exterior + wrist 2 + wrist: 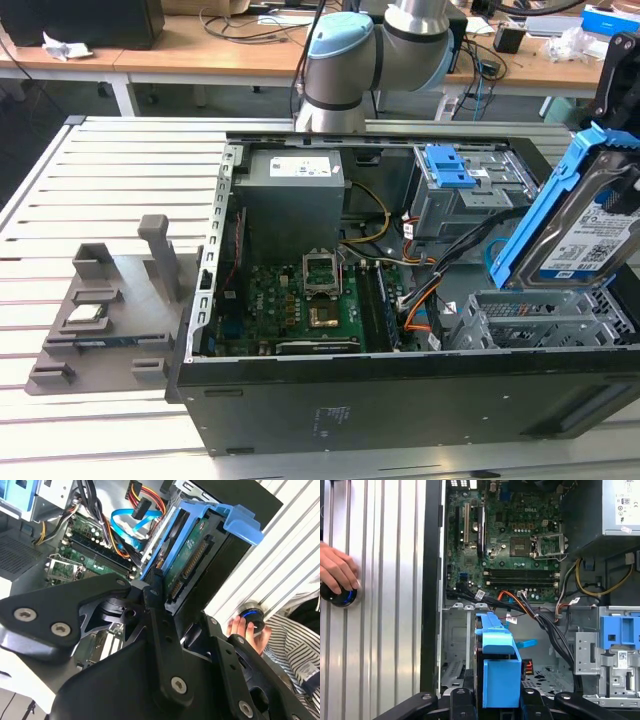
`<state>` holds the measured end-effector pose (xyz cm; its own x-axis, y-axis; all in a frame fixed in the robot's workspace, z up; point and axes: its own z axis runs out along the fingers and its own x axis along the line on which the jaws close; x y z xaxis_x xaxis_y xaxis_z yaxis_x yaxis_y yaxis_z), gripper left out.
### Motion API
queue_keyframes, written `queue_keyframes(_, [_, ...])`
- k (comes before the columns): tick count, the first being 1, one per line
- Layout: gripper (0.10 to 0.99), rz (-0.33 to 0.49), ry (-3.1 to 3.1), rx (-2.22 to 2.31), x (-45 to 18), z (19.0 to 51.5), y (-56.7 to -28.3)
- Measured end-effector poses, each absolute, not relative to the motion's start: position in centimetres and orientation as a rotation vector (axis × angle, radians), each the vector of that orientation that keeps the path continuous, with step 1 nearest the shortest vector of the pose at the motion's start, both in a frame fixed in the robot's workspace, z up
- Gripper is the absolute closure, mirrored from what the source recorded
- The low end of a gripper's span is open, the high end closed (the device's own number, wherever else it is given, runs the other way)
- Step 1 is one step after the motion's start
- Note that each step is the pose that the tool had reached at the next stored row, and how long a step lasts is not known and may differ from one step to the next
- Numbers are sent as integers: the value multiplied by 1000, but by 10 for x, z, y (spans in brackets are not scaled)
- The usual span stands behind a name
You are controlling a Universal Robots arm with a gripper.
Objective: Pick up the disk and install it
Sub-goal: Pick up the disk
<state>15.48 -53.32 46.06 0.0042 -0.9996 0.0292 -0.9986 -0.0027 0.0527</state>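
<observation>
Blue plastic frames the disk (590,225), which the gripper (497,700) squeezes, tilted over the grey cage (540,320) by the edge of the computer case (400,410) on the exterior view's right.

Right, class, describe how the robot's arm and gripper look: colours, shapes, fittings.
The arm is a silver-grey tube with a rounded pale blue joint cap. The gripper is black, built of flat angular link plates fastened with silver screws.

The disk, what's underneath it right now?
Held tilted by the gripper, the disk hangs over the grey drive cage in the open case. Beside the cage run cables. The cage floor straight below is hidden by the disk.
</observation>
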Motion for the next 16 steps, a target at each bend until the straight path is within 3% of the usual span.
queue_keyframes(16, [725,-26,-2180,2181,154,457,-536])
